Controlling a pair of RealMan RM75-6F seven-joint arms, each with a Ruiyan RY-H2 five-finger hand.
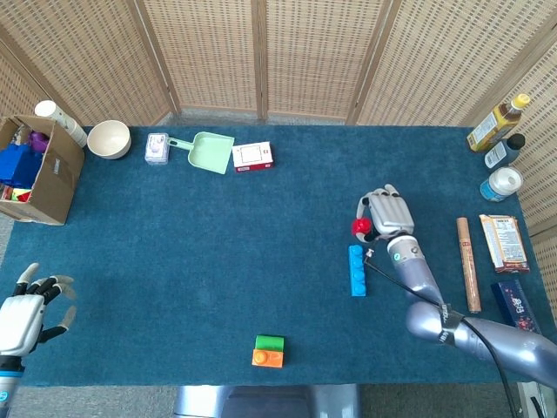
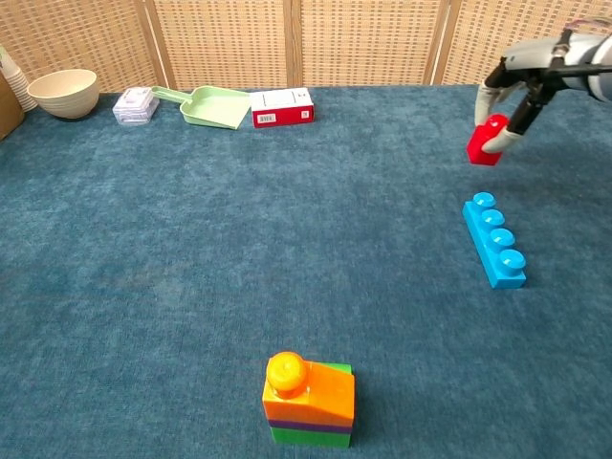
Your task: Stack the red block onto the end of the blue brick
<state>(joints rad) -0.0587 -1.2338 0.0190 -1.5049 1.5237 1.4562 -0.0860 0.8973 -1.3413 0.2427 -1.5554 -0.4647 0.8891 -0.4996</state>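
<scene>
Red block held in the air at right of frame.
The red block [image 2: 487, 141] is pinched by the right hand [image 2: 524, 84] above the blue brick [image 2: 493, 239]; the left hand [image 1: 23, 312] is half open, empty.

One red block [image 2: 487, 141], one blue brick [image 2: 494, 240], one bowl [image 1: 109, 138], three bottles [image 1: 497, 124].

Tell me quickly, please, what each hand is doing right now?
Left hand: open, holding nothing.
Right hand: holding the red block above the table.
</scene>
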